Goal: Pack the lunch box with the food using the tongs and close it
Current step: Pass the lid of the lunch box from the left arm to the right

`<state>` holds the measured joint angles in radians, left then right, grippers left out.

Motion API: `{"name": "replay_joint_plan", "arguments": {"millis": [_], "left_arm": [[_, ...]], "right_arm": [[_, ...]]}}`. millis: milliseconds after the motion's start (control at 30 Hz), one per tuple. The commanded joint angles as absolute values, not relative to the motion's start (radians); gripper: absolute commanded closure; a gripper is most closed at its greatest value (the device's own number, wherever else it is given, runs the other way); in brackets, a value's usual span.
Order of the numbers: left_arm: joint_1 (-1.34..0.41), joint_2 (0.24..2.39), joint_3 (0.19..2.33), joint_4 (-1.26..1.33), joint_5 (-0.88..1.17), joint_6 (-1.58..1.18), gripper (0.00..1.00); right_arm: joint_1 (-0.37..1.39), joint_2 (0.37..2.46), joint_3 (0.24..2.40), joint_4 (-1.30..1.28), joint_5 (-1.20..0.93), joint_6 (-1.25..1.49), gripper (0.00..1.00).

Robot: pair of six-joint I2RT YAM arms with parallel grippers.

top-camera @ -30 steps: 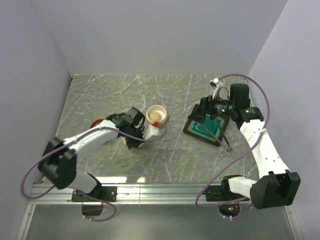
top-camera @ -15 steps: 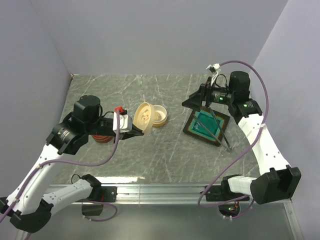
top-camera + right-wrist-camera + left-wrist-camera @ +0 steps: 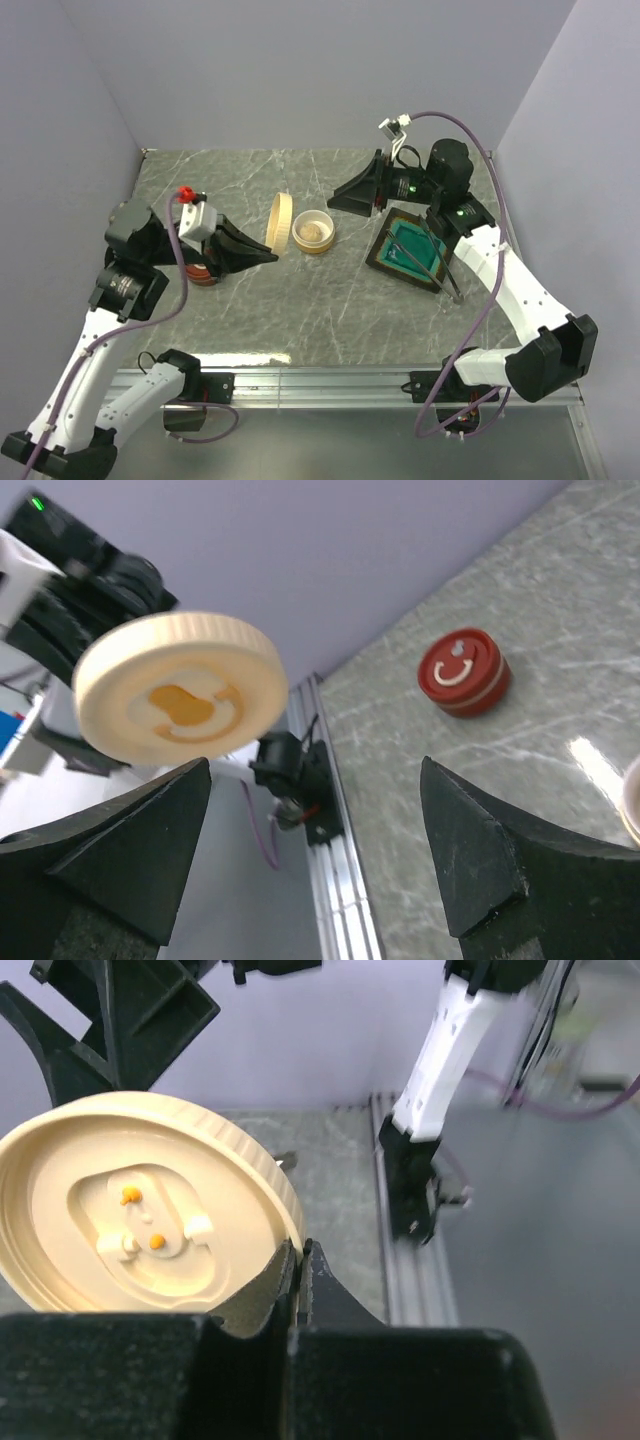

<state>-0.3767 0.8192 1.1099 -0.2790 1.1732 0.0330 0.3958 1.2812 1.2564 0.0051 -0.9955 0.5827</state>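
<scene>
An open round cream lunch box (image 3: 312, 231) stands mid-table with tan food (image 3: 311, 233) inside. My left gripper (image 3: 268, 255) is shut on the rim of its cream lid (image 3: 280, 222), which it holds on edge in the air just left of the box. In the left wrist view the lid (image 3: 140, 1200) shows its underside with two orange plugs, and the jaws (image 3: 298, 1260) pinch its edge. My right gripper (image 3: 352, 187) hangs open and empty above the table, right of the box, facing the lid (image 3: 180, 685). The silver tongs (image 3: 443, 262) lie across a green tray (image 3: 400, 255).
A closed red round container (image 3: 463, 672) sits at the left, partly hidden behind my left gripper in the top view (image 3: 203, 276). The metal rail (image 3: 320, 378) with both arm bases runs along the near edge. Purple walls close in the back and sides.
My left arm has lifted the cream lid off the box and drawn it up, turning it on edge. The right gripper rose from the green tray and swung left.
</scene>
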Motion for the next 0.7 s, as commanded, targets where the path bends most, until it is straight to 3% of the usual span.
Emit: {"name": "replay_joint_plan", "arguments": {"millis": [0, 233, 533, 667], "left_arm": [[-0.316, 0.773, 1.026, 0.231, 1.301, -0.457, 1.00], [-0.267, 0.746, 1.025, 0.279, 1.301, -0.500, 1.00], [-0.250, 0.739, 1.012, 0.298, 1.257, -0.531, 1.00], [-0.224, 0.762, 1.014, 0.322, 1.181, -0.638, 1.00]], "right_arm": [[0.408, 1.293, 1.263, 0.254, -0.994, 0.801, 0.09], [0.457, 1.307, 1.252, 0.419, -0.986, 0.890, 0.16], [0.548, 1.304, 1.267, 0.357, -0.997, 0.833, 0.18], [0.575, 1.295, 1.322, 0.162, -0.944, 0.599, 0.17]]}}
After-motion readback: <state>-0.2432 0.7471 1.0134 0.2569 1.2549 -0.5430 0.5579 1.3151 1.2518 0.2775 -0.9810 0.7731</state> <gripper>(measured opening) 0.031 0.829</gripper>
